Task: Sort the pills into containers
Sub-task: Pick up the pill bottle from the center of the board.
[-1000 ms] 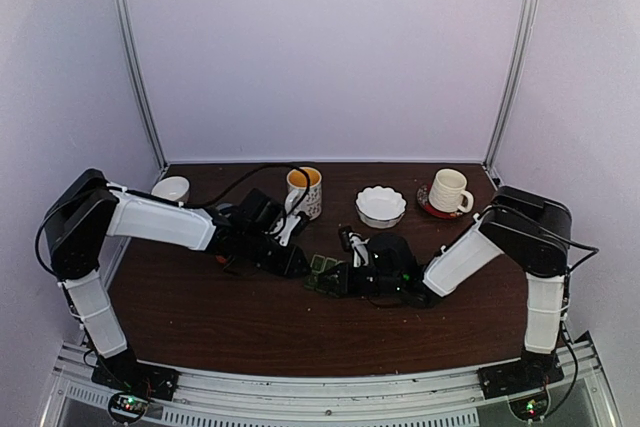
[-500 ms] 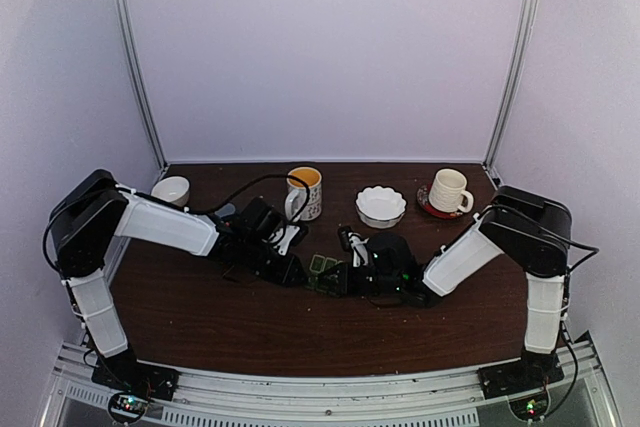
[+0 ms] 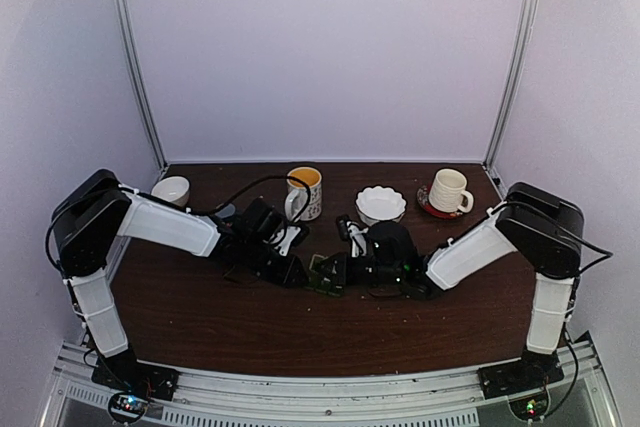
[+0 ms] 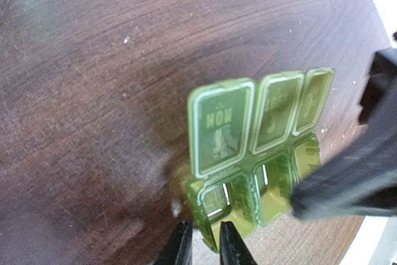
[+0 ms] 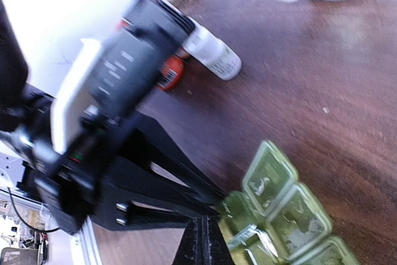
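Note:
The containers are one green pill box [image 4: 260, 153] with three lids hinged open, lying mid-table [image 3: 325, 273]. My left gripper [image 4: 203, 247] is low at its near corner. Its thin fingers [image 4: 180, 246] pinch the wall of the end compartment. In the top view it [image 3: 299, 271] sits at the box's left side. My right gripper [image 5: 205, 240] is shut and empty, its tip just above the box. It shows as a black shape [image 4: 347, 178] on the box's other end. A small white speck [image 4: 175, 206] lies beside the box. I cannot make out any pills in the compartments.
A white bottle [image 5: 214, 55] lies on the table behind the left arm, next to an orange item [image 5: 169, 74]. At the back stand a yellow-lined mug [image 3: 305, 192], a white bowl [image 3: 381, 205], a white mug on a red saucer [image 3: 448, 192] and a small white cup [image 3: 172, 189].
My left gripper has come down to the box's left corner and its jaws have narrowed onto the wall. The right arm has risen a little.

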Motion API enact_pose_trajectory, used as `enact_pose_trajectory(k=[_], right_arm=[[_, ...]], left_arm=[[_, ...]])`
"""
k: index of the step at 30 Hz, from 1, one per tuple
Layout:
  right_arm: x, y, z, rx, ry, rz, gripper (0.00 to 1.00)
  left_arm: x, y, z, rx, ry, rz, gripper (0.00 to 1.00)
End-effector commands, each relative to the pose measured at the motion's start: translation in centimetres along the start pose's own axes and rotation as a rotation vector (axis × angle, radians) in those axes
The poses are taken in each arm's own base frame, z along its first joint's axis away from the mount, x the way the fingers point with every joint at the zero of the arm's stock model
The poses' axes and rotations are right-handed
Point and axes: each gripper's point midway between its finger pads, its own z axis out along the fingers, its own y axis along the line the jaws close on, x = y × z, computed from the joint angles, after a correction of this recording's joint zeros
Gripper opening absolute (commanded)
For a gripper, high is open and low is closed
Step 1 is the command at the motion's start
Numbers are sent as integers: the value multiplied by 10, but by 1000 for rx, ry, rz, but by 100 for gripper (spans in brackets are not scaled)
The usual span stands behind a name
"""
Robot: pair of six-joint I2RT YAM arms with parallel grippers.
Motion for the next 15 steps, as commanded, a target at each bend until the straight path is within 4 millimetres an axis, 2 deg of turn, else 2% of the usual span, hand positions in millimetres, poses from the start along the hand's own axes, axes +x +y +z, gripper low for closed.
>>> enact_pose_trajectory(k=[1, 5, 11, 13, 15], right_arm=[[-24, 30, -5, -53, -39, -49, 0], [-10, 15, 5, -19, 1, -38, 0], [33, -27, 21, 53, 95, 23, 0], [38, -32, 21, 57, 98, 34, 0], [34, -30, 19, 57, 90, 27, 0]], left_arm=[[0, -2, 3, 15, -3, 4, 19], [-1, -3, 3, 16, -4, 6, 18], [-4, -4, 2, 17, -6, 9, 18], [-6, -5, 1, 20, -9, 11, 18], [-7, -6, 0, 21, -10, 12, 18]])
